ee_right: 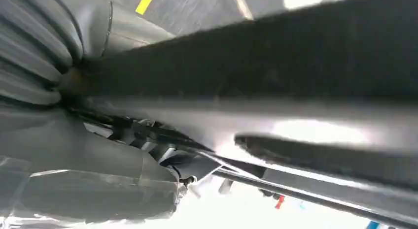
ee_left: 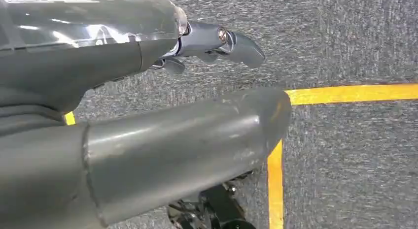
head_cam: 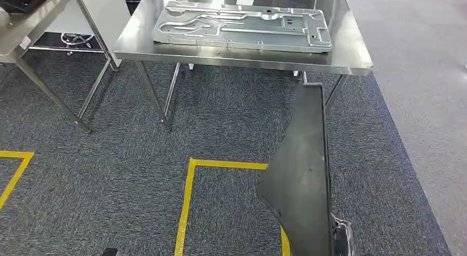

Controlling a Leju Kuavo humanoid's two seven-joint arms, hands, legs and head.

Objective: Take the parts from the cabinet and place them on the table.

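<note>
On the steel table lies a stamped plate; my right hand grips a dark panel, left hand empty, fingers apart.

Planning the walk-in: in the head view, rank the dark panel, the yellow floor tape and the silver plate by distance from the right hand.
1. Dark panel, in the right hand.
2. Yellow floor tape, left of the panel.
3. Silver plate, on the steel table ahead.
</note>
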